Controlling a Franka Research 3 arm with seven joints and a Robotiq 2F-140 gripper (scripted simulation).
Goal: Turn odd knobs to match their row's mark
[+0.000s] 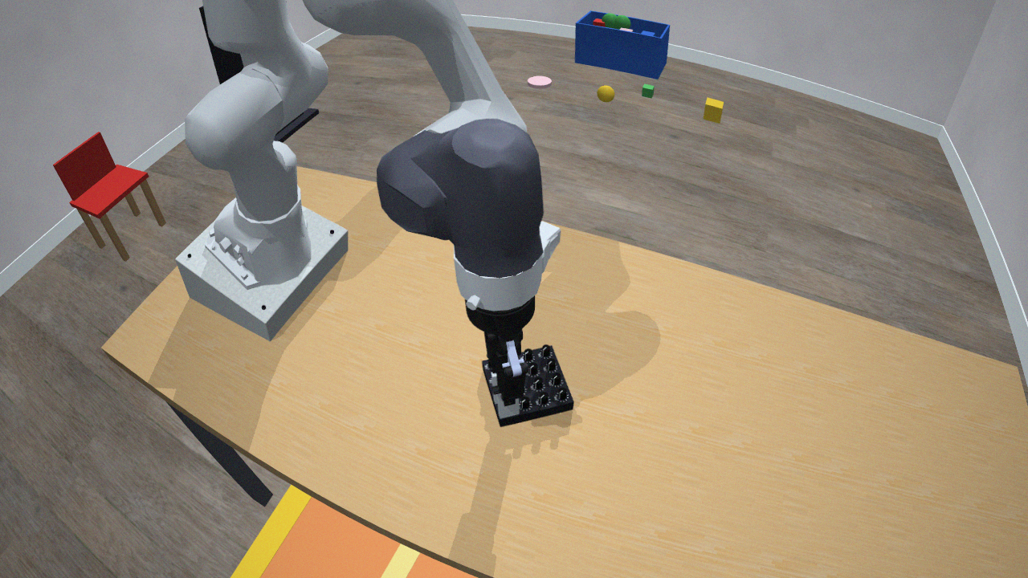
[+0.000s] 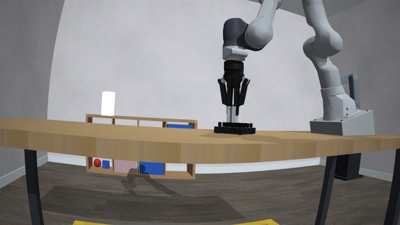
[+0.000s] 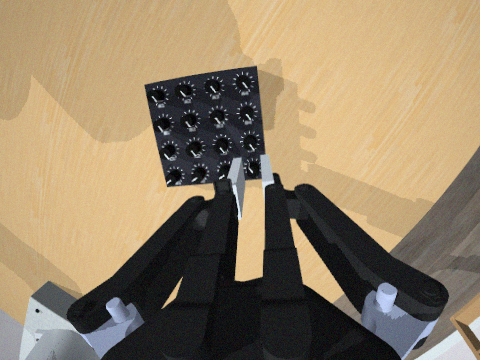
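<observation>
Top looks steeply down, exterior sideways; both share the table [image 1: 719, 431] [image 2: 112, 139].

Knob box [image 1: 535, 415] [image 2: 234, 130] [image 3: 175, 110] showing black, knobs wearing white lines inside white mark rings; table [image 1: 719, 431] [image 2: 139, 142] [image 3: 100, 200] showing tan wood grain; chair [image 1: 108, 190] displaying red seat, brown legs; toy bin [image 1: 619, 50] showing blue.

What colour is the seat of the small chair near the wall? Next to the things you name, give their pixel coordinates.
Red; the chair [image 1: 108, 188] shows best from the top.
</observation>
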